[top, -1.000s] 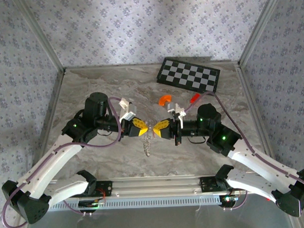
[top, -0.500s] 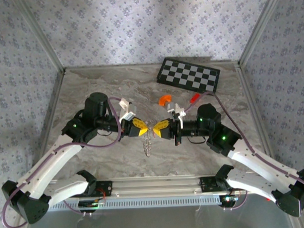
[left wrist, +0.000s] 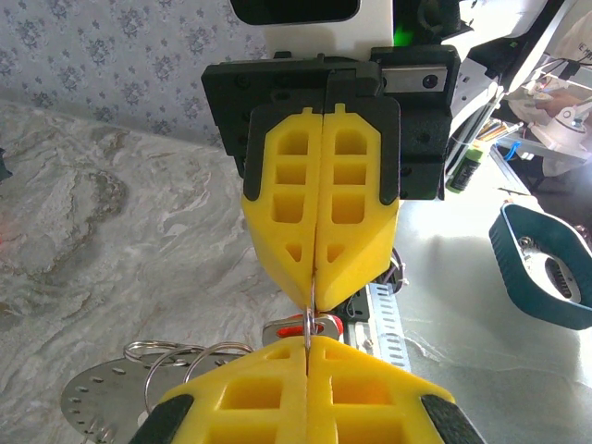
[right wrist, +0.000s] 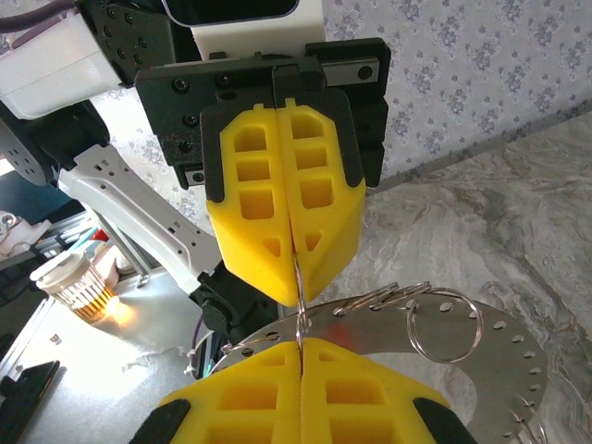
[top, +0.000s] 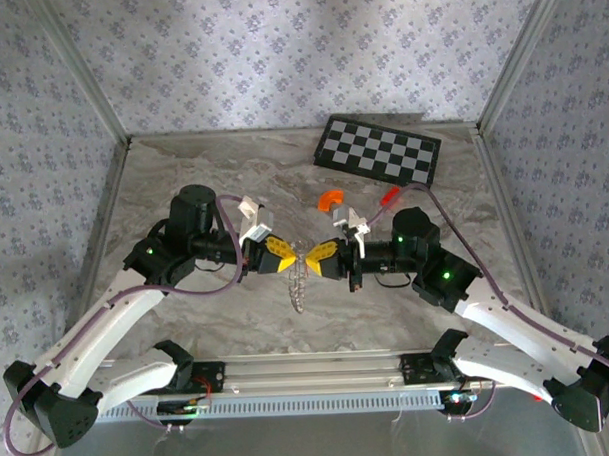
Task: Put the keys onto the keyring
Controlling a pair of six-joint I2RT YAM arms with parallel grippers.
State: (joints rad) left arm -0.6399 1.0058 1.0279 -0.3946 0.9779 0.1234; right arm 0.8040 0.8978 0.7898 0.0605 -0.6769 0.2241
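Observation:
My left gripper (top: 291, 259) and right gripper (top: 313, 258) meet tip to tip above the middle of the table. Both are shut on one thin wire ring (left wrist: 313, 294) of the keyring (top: 300, 288), which hangs below them. The keyring is a silvery perforated metal plate (right wrist: 481, 347) carrying small split rings (right wrist: 445, 333). In the left wrist view a key (left wrist: 305, 326) with a red head and silvery metal sits just behind the pinched wire, between my left gripper (left wrist: 308, 344) and the right gripper (left wrist: 317, 301). Whether the wire passes through it I cannot tell.
A black-and-white checkered board (top: 379, 147) lies at the back right. An orange arc piece (top: 329, 198) and a red brick (top: 389, 196) lie behind the right gripper. Patterned walls close in the table (top: 182, 172) on three sides.
The right arm has stayed still. The hanging keyring has swung a little to the right. Both grippers stay shut.

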